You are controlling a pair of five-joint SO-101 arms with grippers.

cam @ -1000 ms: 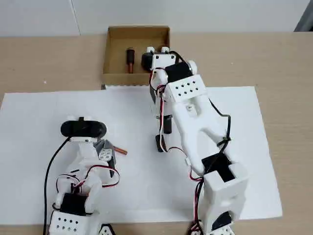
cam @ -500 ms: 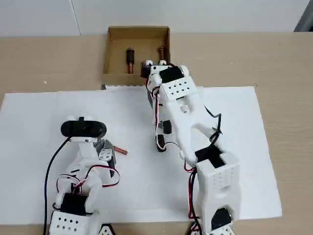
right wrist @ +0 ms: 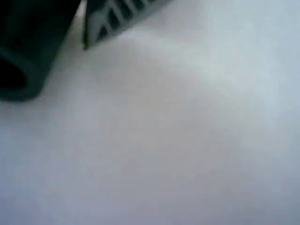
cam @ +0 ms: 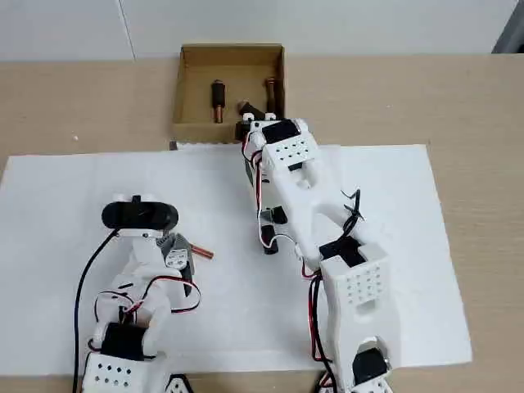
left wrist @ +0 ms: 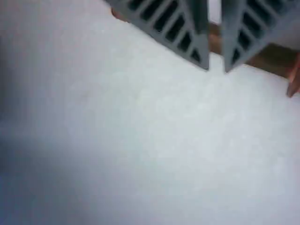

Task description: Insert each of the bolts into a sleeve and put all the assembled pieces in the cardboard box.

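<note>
On the high view I saw the cardboard box (cam: 205, 131) at the upper middle of the frame with three assembled pieces inside: the left piece (cam: 219, 100), the middle piece and the right piece (cam: 269, 90), which lay by the right wall. The right gripper (cam: 255, 115) sat over the white paper, at a black sleeve in front of the box; I couldn't tell whether it was clenched or released. At lower left, the left gripper (cam: 190, 250) was empty beside a copper bolt (cam: 202, 252) over the white paper (cam: 82, 205).

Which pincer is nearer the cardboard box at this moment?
Right. The right pincer is over the white paper, in front of the cardboard box. The left pincer is far back over the white paper, empty beside a bolt.
</note>
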